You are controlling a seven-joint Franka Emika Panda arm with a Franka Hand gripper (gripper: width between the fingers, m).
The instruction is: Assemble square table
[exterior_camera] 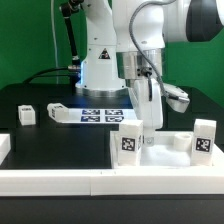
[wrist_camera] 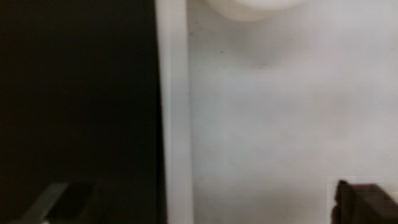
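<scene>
So the claw (exterior_camera: 150,124) is hanging low over the table top (exterior_camera: 168,156), which is sitting at about 4 o'clock in the exterior view, tucked up against the front rail (exterior_camera: 90,182). The jaws are standing wide apart and aren't gripping anything. In the wrist view the fingertips (wrist_camera: 365,200) are poking in at two corners, with nothing but blurry white table top (wrist_camera: 267,120) showing between them and the black table (wrist_camera: 80,100) running along one side. Can't tell whether the tips are actually touching the top.

Two tagged white blocks are standing upright at the top: the first block (exterior_camera: 130,143) at its 9 o'clock edge, just beside the claw, and the second block (exterior_camera: 203,140) at its 3 o'clock edge. Can't tell if they're joined to it or just standing there.

Two more pieces are lying loose on the black table around 9 o'clock in the exterior view: the outer leg (exterior_camera: 25,114) and the inner leg (exterior_camera: 57,110), apart from each other. The marker board (exterior_camera: 100,114) is lying flat at roughly 10 o'clock from the claw.
</scene>
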